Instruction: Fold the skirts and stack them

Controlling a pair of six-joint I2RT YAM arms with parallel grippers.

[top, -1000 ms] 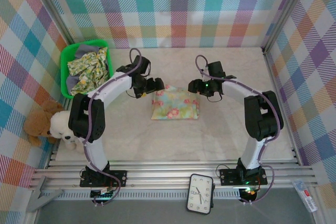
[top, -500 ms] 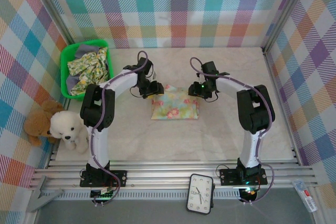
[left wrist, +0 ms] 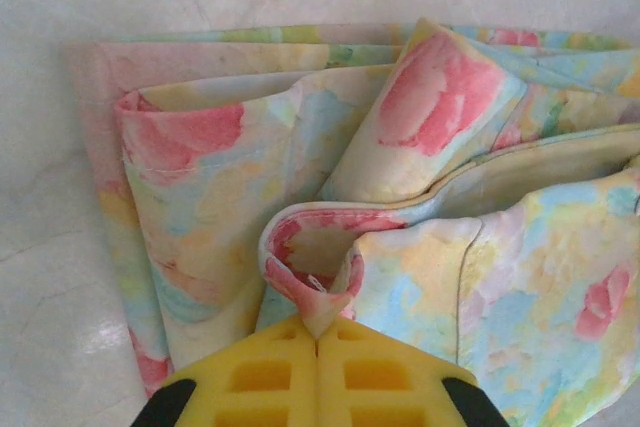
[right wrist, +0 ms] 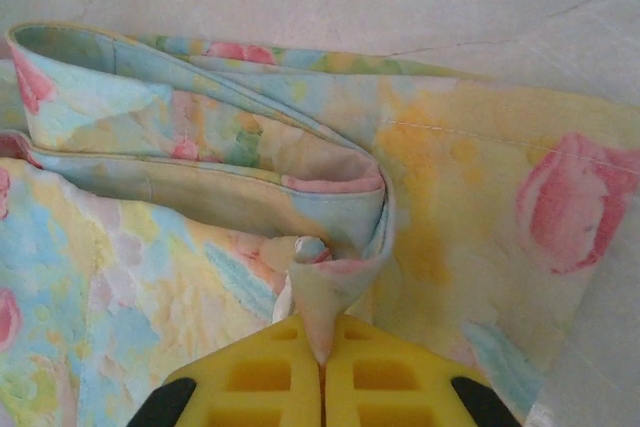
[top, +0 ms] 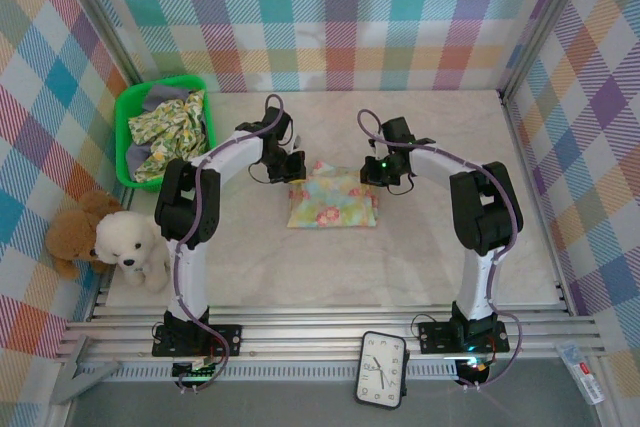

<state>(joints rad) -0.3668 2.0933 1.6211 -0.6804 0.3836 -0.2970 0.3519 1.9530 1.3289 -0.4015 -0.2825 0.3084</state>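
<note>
A pale pastel floral skirt (top: 333,199) lies folded in the middle of the table. My left gripper (top: 297,171) is shut on its far left corner; a pinch of the skirt (left wrist: 330,292) stands up between the yellow fingers (left wrist: 260,372). My right gripper (top: 374,173) is shut on the far right corner, where an edge of the skirt (right wrist: 330,292) is pinched between its yellow fingers (right wrist: 390,377). More skirts (top: 172,127), yellow-green floral and grey, sit in the green basket (top: 127,107) at the back left.
Two plush bears (top: 108,239) sit at the table's left edge. A clock (top: 382,369) lies on the rail in front. Plaid walls close in the back and sides.
Both grippers came in to the skirt's far corners and shut on the cloth. A second ago they stood open and further out.
</note>
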